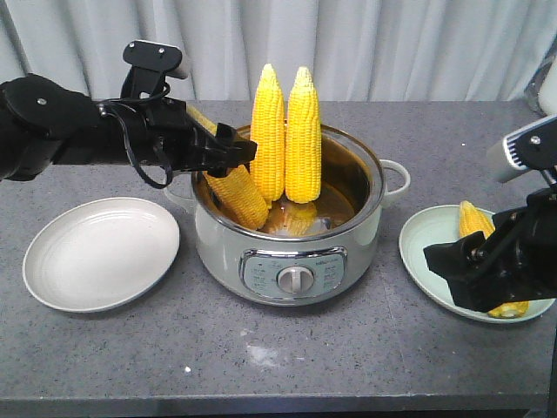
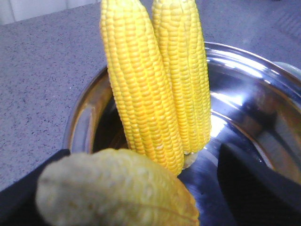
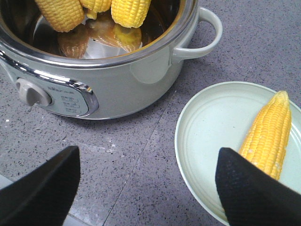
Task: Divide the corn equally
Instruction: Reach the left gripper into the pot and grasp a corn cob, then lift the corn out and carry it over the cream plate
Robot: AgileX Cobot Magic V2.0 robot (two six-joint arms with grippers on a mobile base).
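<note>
- L gripper (image 1: 233,158): fingers clamped on tilted bright yellow corn cob (image 1: 237,196) at left rim of round white steel-lined cooker pot (image 1: 348,222).
- 2 upright cobs (image 1: 268,131) stand inside, touching.
- R gripper (image 3: 148,162): fingers (image 3: 244,188) spread wide, nothing held, over edge of pale green round plate (image 3: 207,122) w/ single cob (image 3: 269,134) on it.

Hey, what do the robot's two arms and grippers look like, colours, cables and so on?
Both arms are mostly black. The left arm is bulky, with a black cable looping beneath it and a black module tipped white above the left gripper. The right gripper is black with textured pads, under a pale grey link bearing a small blue mark.
</note>
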